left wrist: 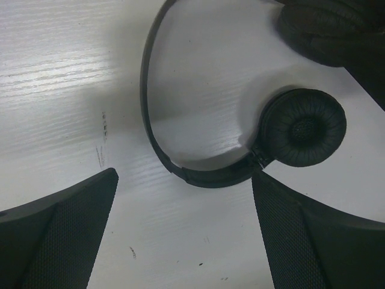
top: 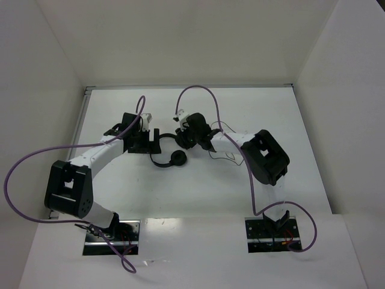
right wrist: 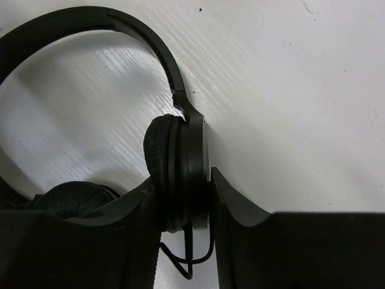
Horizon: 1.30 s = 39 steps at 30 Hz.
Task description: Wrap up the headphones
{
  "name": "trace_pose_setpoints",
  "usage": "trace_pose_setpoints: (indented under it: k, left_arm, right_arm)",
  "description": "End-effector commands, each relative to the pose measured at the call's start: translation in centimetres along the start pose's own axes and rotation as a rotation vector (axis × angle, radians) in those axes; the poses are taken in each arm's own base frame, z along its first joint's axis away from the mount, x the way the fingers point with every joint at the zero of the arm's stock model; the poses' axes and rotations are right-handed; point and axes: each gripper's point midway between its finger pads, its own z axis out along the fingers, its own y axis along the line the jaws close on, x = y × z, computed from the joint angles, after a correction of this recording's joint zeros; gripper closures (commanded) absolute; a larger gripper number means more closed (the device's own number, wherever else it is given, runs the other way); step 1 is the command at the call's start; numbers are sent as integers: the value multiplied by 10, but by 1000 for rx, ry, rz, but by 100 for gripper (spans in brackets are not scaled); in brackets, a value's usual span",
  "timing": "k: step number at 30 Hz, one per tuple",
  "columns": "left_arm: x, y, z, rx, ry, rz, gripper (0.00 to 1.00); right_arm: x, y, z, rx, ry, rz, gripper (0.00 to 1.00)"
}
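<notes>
The black headphones lie on the white table between my two grippers. In the right wrist view, one ear cup stands on edge between the jaws of my right gripper, which is shut on it, one finger on the pad side and one on the outer shell. The thin cord loops just behind the cup. The other ear pad lies flat, face up. My left gripper is wide open just short of the arched headband, with nothing between its fingers.
The loose dark cord trails on the table under the right arm. Purple arm cables arch above both arms. White walls close the table at the back and both sides.
</notes>
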Motion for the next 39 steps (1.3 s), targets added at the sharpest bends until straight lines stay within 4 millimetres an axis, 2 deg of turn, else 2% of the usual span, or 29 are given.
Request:
trace_pose_setpoints:
  k: [1, 4, 5, 6, 7, 8, 12, 15, 19, 21, 23, 24, 32, 34, 35, 36, 37, 39]
  left_arm:
    - [-16, -10, -5, 52, -68, 10, 0]
    - [-25, -12, -8, 56, -89, 14, 0]
    - [-29, -11, -10, 47, -100, 15, 0]
    - [-40, -10, -13, 29, -127, 18, 0]
    - [-45, -9, -12, 19, -134, 27, 0]
    - [-48, -8, -14, 8, -138, 37, 0]
    - [-66, 17, -15, -139, -160, 77, 0]
    - [-74, 23, -14, -173, -161, 116, 0]
    - [-73, 30, -7, -207, -127, 124, 0]
    - [-70, 31, -3, -207, -132, 135, 0]
    - [-66, 34, 2, -208, -134, 144, 0]
    - [-65, 35, 3, -208, -135, 154, 0]
    - [-65, 35, 11, -196, -205, 135, 0]
    - [-58, 36, 15, -191, -217, 107, 0]
    - [-65, 34, 14, -183, -260, 109, 0]
    - [-64, 34, 16, -180, -266, 96, 0]
    - [-67, 33, 15, -176, -281, 85, 0]
    - [-61, 35, 21, -178, -271, 84, 1]
  right_arm:
    - [-16, 4, 11, -5, -62, 15, 64]
    - [-28, 5, 9, -5, -103, 44, 72]
    - [-37, 5, 6, -5, -127, 51, 72]
    - [-35, 8, 6, -19, -129, 59, 72]
    - [-45, 8, 2, -19, -158, 57, 72]
    - [-45, 10, 2, -32, -158, 55, 72]
    - [-78, 14, -14, -48, -255, 78, 72]
    - [-94, 21, -28, -83, -313, 95, 72]
    - [-95, 22, -39, -85, -332, 102, 72]
    - [-107, 22, -47, -85, -364, 97, 72]
    - [-105, 23, -51, -88, -368, 107, 72]
    - [-114, 23, -58, -88, -397, 103, 72]
    - [-112, 36, -64, -154, -404, 149, 72]
    - [-112, 38, -64, -166, -403, 146, 72]
    - [-112, 38, -64, -166, -403, 146, 72]
    - [-112, 38, -64, -166, -403, 146, 72]
    - [-108, 37, -61, -163, -395, 136, 72]
    - [-102, 35, -59, -148, -379, 122, 72]
